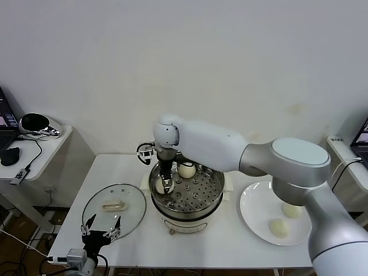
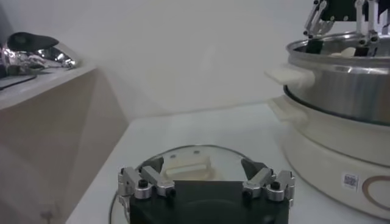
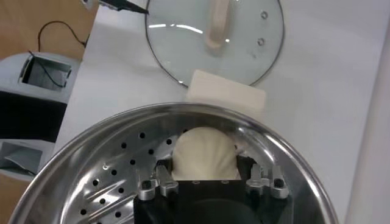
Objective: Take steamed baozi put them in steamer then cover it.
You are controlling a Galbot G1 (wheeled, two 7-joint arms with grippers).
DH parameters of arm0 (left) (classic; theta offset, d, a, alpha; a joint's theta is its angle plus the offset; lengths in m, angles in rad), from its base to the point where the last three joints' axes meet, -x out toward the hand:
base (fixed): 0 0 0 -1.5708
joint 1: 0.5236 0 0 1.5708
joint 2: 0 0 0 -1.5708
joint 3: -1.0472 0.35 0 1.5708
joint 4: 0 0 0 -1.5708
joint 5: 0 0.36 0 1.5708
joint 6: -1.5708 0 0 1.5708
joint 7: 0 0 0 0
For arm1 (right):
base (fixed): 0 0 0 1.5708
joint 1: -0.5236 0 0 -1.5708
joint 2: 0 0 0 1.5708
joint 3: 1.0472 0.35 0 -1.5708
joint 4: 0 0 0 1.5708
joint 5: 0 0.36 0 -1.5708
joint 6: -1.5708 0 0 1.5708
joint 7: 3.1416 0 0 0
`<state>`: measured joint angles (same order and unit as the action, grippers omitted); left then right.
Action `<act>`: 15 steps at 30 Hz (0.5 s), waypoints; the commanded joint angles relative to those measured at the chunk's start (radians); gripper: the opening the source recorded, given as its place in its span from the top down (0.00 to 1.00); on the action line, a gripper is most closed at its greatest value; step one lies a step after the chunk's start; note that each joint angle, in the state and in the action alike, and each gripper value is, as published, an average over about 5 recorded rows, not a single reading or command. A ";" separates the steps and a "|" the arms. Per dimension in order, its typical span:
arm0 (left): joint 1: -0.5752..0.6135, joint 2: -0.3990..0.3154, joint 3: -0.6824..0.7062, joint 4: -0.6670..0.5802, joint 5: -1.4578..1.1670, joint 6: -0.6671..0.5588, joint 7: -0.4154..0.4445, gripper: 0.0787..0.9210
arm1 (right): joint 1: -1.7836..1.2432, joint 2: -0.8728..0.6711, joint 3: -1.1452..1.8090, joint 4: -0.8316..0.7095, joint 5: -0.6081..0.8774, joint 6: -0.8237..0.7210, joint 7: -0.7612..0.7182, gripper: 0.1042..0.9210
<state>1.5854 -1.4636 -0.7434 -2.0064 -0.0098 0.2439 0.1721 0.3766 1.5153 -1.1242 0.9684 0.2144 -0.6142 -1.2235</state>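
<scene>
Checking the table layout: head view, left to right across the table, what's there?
cover → steamer, with the right gripper inside it at a baozi → white plate holding two baozi.

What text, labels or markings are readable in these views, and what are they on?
None can be read.
Steamer: small square code sticker on its white base, too small and blurred to read.
Beside it, a curved brownish marking at the picture's edge, cut off, no letters legible.
Cover: no print visible.
Plate: plain.
</scene>
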 commanded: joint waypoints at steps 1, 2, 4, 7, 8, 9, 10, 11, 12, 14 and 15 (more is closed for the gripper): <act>-0.001 0.000 0.000 -0.001 0.001 0.001 0.002 0.12 | 0.007 -0.062 0.013 0.077 0.039 -0.008 0.008 0.25; -0.001 -0.001 0.000 -0.001 0.000 0.003 0.003 0.12 | 0.013 -0.081 0.016 0.096 0.046 -0.010 0.008 0.21; 0.000 -0.003 0.000 0.000 0.000 0.006 0.005 0.12 | 0.031 -0.135 0.025 0.149 0.062 -0.012 0.009 0.16; 0.005 -0.005 0.002 -0.002 0.002 0.009 0.008 0.12 | 0.065 -0.236 0.045 0.236 0.072 -0.005 0.006 0.13; 0.008 -0.004 0.002 -0.004 0.002 0.010 0.009 0.12 | 0.080 -0.279 0.054 0.269 0.063 0.002 0.004 0.12; 0.010 -0.004 0.003 -0.006 0.003 0.010 0.010 0.12 | 0.096 -0.328 0.067 0.306 0.049 0.012 0.000 0.12; 0.012 -0.003 0.002 -0.009 0.003 0.010 0.010 0.12 | 0.112 -0.377 0.080 0.344 0.035 0.022 -0.005 0.12; 0.013 -0.002 0.002 -0.010 0.002 0.011 0.011 0.12 | 0.128 -0.433 0.095 0.383 0.022 0.033 -0.014 0.12; 0.015 -0.001 0.000 -0.012 0.002 0.012 0.012 0.12 | 0.144 -0.487 0.110 0.421 0.011 0.044 -0.024 0.12; 0.017 -0.001 -0.003 -0.013 -0.001 0.016 0.014 0.12 | 0.165 -0.586 0.136 0.485 0.005 0.061 -0.048 0.12; 0.018 -0.002 -0.005 -0.013 -0.003 0.018 0.014 0.12 | 0.171 -0.636 0.146 0.514 0.002 0.070 -0.060 0.12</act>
<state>1.6012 -1.4661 -0.7474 -2.0165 -0.0113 0.2588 0.1853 0.4447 1.3024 -1.0693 1.1712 0.2497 -0.6026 -1.2311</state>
